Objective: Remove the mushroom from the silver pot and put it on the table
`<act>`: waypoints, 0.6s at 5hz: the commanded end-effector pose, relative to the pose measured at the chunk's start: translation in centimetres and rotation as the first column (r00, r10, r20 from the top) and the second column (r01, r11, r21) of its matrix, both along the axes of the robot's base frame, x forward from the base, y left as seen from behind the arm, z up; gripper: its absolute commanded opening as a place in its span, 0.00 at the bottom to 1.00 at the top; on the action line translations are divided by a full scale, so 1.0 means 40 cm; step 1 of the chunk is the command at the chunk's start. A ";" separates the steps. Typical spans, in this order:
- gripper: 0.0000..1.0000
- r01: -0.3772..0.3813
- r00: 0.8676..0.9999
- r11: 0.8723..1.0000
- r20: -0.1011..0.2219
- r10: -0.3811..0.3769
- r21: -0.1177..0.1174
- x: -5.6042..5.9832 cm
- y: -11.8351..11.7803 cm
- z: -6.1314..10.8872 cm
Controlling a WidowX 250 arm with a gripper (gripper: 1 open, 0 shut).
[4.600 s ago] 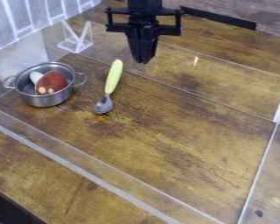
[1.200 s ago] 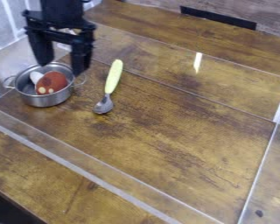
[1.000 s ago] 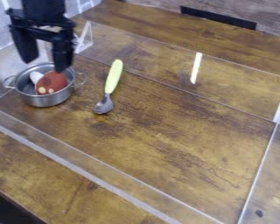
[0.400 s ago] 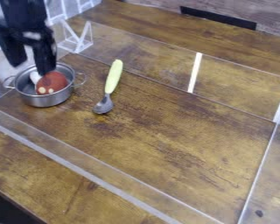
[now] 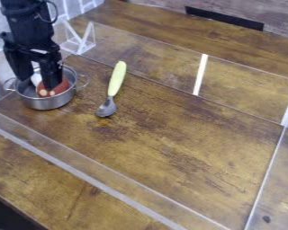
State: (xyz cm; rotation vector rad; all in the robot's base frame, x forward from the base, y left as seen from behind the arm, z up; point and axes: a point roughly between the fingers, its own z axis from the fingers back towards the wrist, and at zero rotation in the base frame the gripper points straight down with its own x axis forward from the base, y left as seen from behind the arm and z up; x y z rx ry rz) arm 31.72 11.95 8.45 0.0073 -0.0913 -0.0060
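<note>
The silver pot stands on the table at the far left. Inside it lies the mushroom; its red cap shows between my fingers and part of it is hidden by them. My gripper points straight down over the pot, open, one finger at the pot's left rim and the other over its right half. The jaws straddle the mushroom, and I cannot tell whether they touch it.
A spoon with a yellow-green handle lies just right of the pot, bowl toward the front. A clear plastic stand sits behind the pot. Low clear acrylic walls border the work area at the front and right.
My gripper has travelled from above the table's middle to the left and sunk down over the pot, opening on the way. Pot, mushroom and spoon have not moved.
</note>
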 end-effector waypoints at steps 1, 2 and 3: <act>1.00 -0.018 0.999 1.000 0.028 0.018 0.017 0.020 0.040 0.024; 1.00 -0.028 0.999 0.999 0.031 0.027 0.021 0.050 0.062 0.029; 1.00 -0.057 0.998 0.998 0.026 0.057 0.022 0.054 0.061 0.031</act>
